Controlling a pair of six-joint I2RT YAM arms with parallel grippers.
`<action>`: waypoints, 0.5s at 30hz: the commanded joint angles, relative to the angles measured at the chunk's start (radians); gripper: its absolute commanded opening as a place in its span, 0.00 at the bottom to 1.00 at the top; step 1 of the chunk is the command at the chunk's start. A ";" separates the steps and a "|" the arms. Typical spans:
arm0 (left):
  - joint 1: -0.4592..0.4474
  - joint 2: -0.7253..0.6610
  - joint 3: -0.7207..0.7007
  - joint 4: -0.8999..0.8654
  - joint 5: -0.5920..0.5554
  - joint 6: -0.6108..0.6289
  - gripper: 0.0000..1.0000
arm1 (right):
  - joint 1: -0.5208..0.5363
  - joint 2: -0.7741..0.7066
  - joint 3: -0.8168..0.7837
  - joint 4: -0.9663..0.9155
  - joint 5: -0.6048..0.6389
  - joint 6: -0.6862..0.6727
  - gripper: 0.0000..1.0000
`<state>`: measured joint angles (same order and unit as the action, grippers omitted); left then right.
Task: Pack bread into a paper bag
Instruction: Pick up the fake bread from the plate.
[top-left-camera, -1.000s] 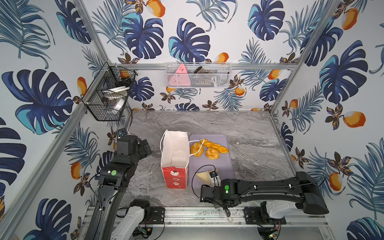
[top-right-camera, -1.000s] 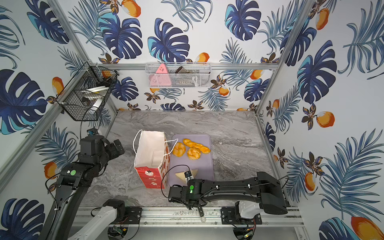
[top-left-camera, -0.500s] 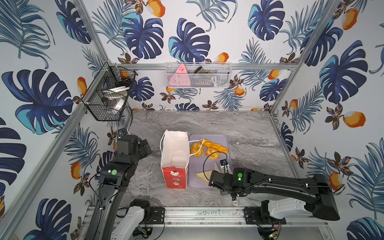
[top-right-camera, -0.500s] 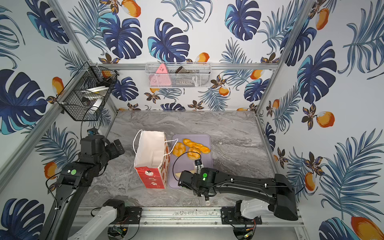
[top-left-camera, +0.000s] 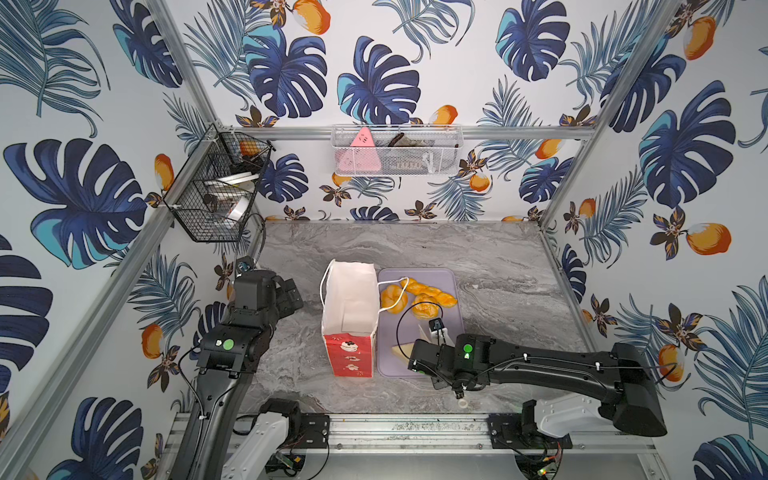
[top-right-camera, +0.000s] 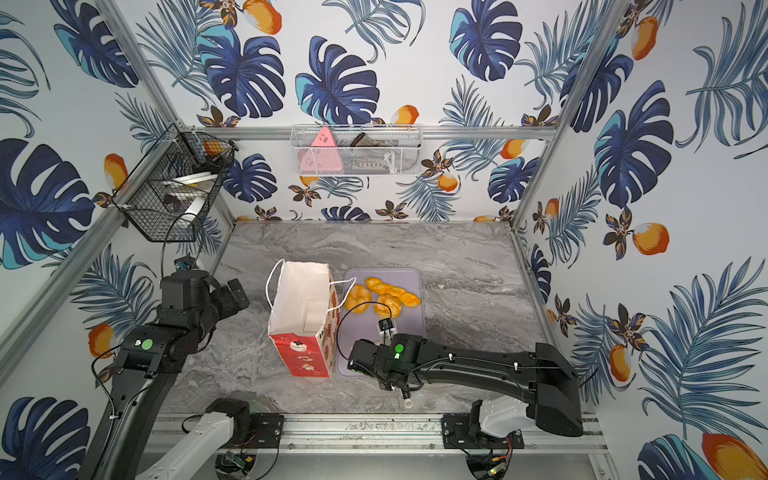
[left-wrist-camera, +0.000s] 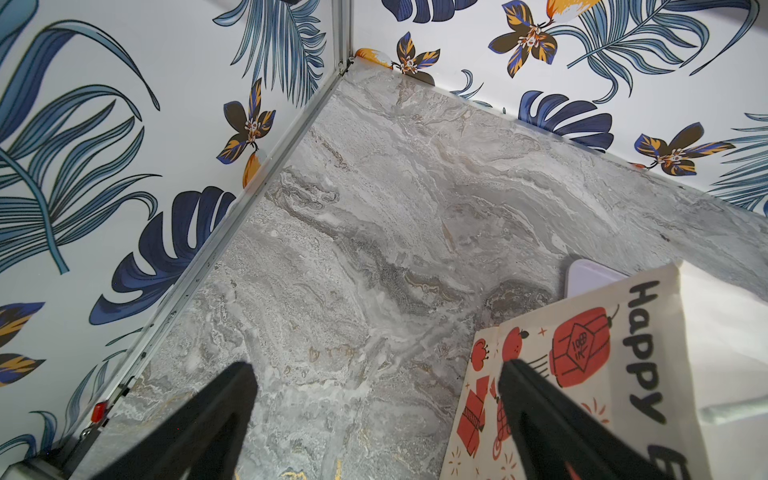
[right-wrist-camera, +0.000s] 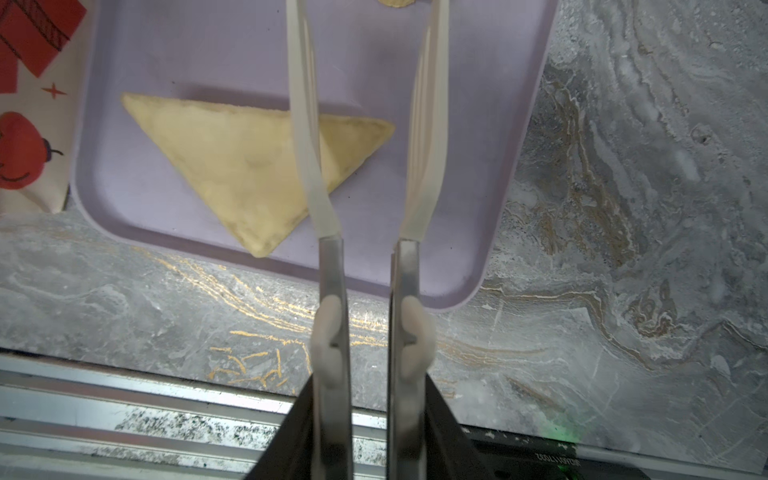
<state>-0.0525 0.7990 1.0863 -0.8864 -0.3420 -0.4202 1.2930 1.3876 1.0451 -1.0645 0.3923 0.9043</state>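
The paper bag (top-left-camera: 349, 307) (top-right-camera: 303, 307) stands upright and open-topped, red at the front, white inside. Right of it lies the lilac tray (top-left-camera: 451, 278) (right-wrist-camera: 208, 50) with the bread: a knotted bun (top-left-camera: 392, 297), a twisted loaf (top-left-camera: 434, 291), a round bun (top-left-camera: 424, 311) and a pale wedge (top-left-camera: 401, 351) (right-wrist-camera: 249, 166). My right gripper (top-left-camera: 434, 332) (right-wrist-camera: 365, 8) hovers over the tray's near end, its long pale fingers (right-wrist-camera: 305, 124) apart and empty. One finger crosses above the wedge. My left gripper (top-left-camera: 291, 291) (left-wrist-camera: 374, 365) hangs open left of the bag (left-wrist-camera: 582, 374).
A black wire basket (top-left-camera: 220, 187) hangs on the left wall. A white mesh basket (top-left-camera: 415, 153) on the back wall holds a pink triangle (top-left-camera: 359, 153). An aluminium rail (top-left-camera: 395, 428) runs along the table's front edge. Patterned walls close in three sides.
My right arm has shifted a little right and away from the table's front edge, still over the near end of the tray. The left arm, the bag and the buns have stayed put.
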 joint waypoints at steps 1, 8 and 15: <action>0.002 0.000 0.003 0.015 -0.012 0.008 0.99 | -0.001 -0.013 -0.023 0.013 -0.005 0.019 0.37; 0.002 0.008 0.003 0.019 -0.008 0.011 0.99 | -0.003 -0.090 -0.051 0.003 0.026 0.074 0.37; 0.002 0.014 -0.001 0.024 -0.002 0.008 0.99 | 0.000 -0.145 -0.022 0.009 -0.026 -0.001 0.38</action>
<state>-0.0525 0.8120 1.0863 -0.8841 -0.3416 -0.4198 1.2915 1.2568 1.0103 -1.0550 0.3794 0.9424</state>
